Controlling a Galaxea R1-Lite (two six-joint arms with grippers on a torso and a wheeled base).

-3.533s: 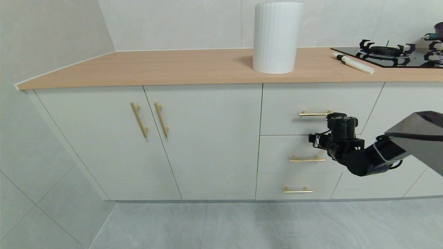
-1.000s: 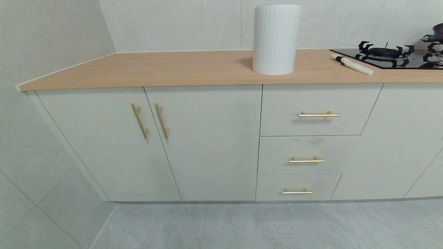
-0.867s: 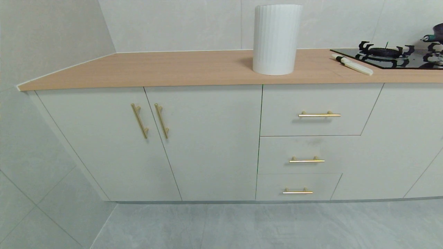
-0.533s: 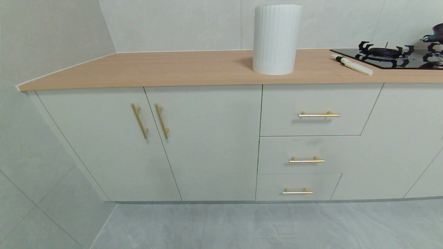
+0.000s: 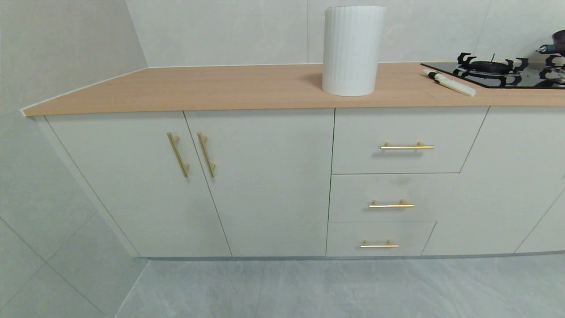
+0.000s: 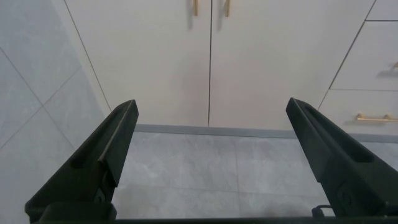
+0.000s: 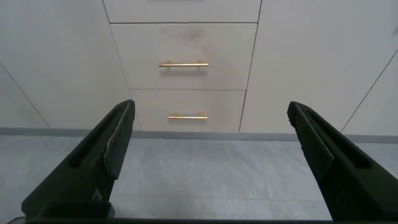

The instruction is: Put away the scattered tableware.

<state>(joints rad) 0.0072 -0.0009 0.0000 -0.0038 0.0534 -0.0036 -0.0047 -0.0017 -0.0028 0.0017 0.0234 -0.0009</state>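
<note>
A white-handled knife (image 5: 449, 82) lies on the wooden countertop (image 5: 212, 88) beside the black gas hob (image 5: 499, 70), at the right. Below it the three drawers stand closed, each with a brass handle: top (image 5: 407, 146), middle (image 5: 391, 205) and bottom (image 5: 379, 244). My left gripper (image 6: 211, 118) is open, low over the floor in front of the double cabinet doors (image 6: 210, 56), with nothing between its fingers. My right gripper (image 7: 208, 118) is open too, facing the middle drawer handle (image 7: 183, 63) and the bottom drawer handle (image 7: 186, 116) from some distance.
A tall white ribbed cylinder (image 5: 352, 49) stands on the countertop above the drawers. The double cabinet doors (image 5: 192, 176) with two brass handles are closed. A dark pot (image 5: 557, 42) sits at the hob's far right. Grey tiled floor (image 5: 309, 287) lies open before the cabinets.
The right arm, which was in front of the drawers 3.5 s ago, has drawn back out of the head view. Over the last second nothing in the head view has moved.
</note>
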